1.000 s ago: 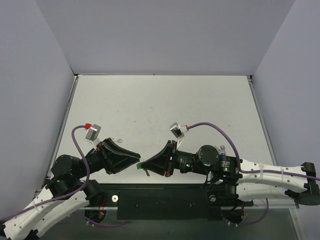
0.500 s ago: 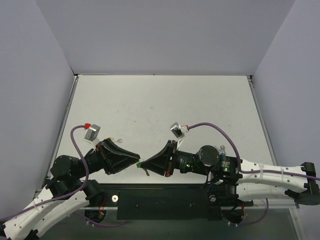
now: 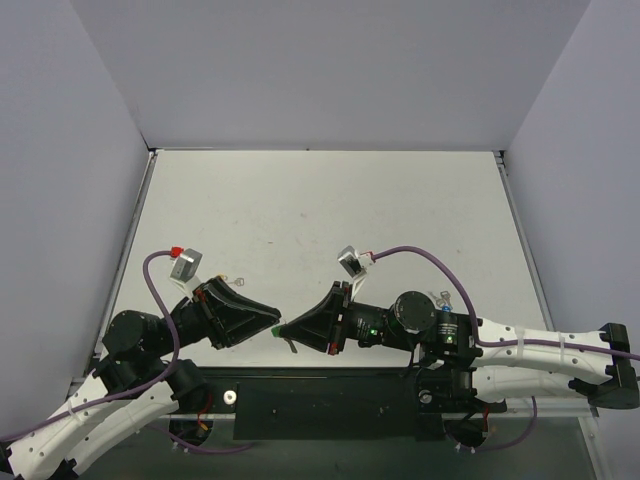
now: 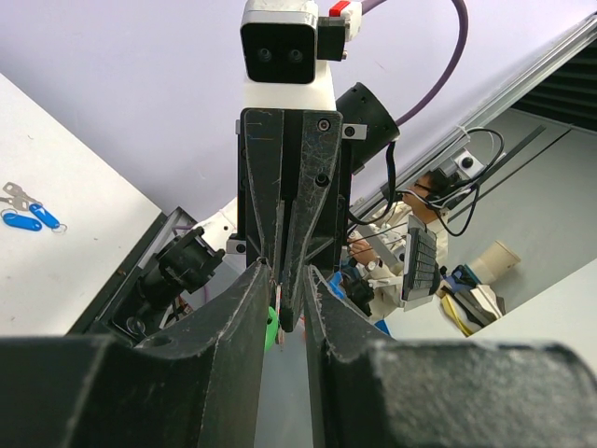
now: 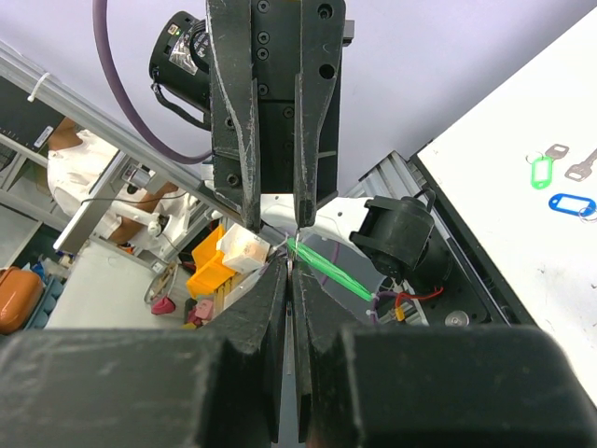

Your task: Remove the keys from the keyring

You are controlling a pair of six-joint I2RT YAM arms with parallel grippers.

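While both arms met tip to tip over the near edge of the bench point(image 3: 330, 200), left of centre, the keyring point(image 3: 275, 328) sat right at the junction, held up off the surface. left gripper point(image 3: 268, 327) pointed right, right gripper point(image 3: 288, 327) pointed left, and the tips were touching or nearly so. The left fingers point(image 4: 233, 317) were closed down to a narrow slot. Left wrist view showed the green tag tucked against the inside of one finger, with the right gripper's tips poking into the same slot, but the left was still slightly open, not clamped on the tag. The right fingers point(image 5: 266, 299) were pressed together with only a sliver between them. In the right wrist view the tag ran edge-on from just past those tips, slanting down and away. Whether the right tips actually pinched the thin ring or just butted against it, couldn't tell, too small. The key point(image 3: 290, 346) hung just below the junction, on the near side, as a small dark sliver in the top view; its link to the ring wasn't resolvable. On the bench, well apart from the grippers, two blue tags point(image 4: 20, 220) with silver keys lay on the right arm's side. A spare green tag point(image 5: 541, 172), a loose silver key point(image 5: 583, 166) and another blue tag point(image 5: 569, 203) lay on the left arm's side.
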